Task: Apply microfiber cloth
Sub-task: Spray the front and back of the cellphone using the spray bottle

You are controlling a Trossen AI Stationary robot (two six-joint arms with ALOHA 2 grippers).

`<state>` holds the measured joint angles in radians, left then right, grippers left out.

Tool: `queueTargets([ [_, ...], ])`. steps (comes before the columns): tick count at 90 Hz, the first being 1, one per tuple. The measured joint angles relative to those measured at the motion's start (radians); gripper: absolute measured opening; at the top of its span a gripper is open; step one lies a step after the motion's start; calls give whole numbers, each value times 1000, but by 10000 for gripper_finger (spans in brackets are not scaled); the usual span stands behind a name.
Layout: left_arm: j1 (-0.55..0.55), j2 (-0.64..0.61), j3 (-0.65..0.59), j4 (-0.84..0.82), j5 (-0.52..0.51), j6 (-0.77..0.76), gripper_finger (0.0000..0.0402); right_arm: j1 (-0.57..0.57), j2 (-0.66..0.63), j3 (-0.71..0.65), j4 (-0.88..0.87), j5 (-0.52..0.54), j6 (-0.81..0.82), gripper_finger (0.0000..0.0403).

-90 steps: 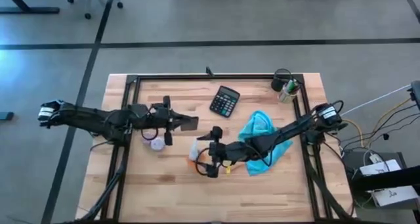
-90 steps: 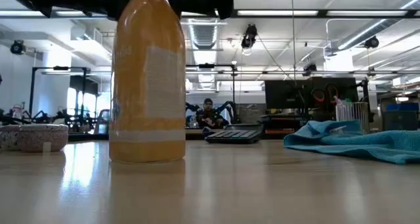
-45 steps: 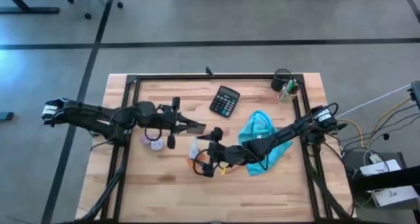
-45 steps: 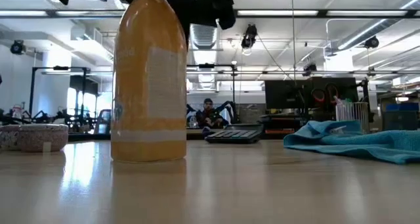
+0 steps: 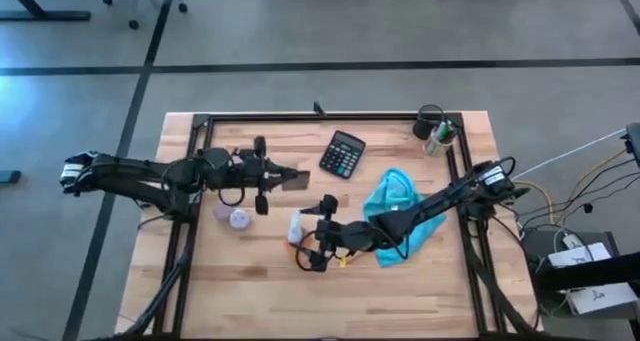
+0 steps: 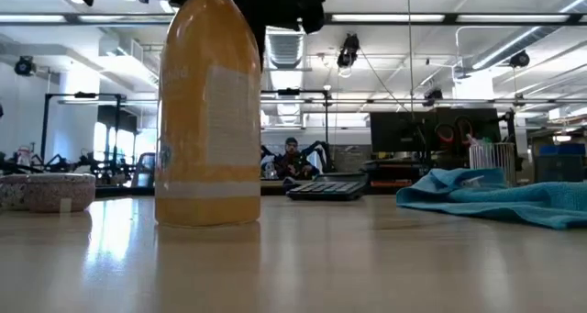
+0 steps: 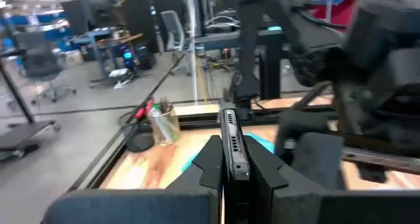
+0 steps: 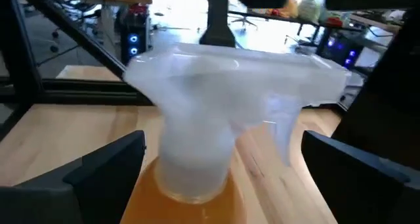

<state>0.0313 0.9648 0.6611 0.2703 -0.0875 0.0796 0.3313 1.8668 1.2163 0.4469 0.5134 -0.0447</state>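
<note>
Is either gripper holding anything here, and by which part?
Yes, the left one. The right gripper stands open astride the neck of the spray bottle, not touching; the left gripper is shut on a thin, flat dark object.

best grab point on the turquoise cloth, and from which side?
Probably the raised bunched fold at the far end of the microfiber cloth, nearest the calculator. Come from straight above: the near half lies under the right arm, and the flat edges offer little to pinch.

The calculator lies behind the microfiber cloth, the bottle to its left.
</note>
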Motion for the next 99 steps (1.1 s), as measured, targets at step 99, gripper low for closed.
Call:
queueTargets([
  [99, 297, -15, -49, 108, 420, -226, 12, -77, -45, -2, -54, -197, 156, 389],
])
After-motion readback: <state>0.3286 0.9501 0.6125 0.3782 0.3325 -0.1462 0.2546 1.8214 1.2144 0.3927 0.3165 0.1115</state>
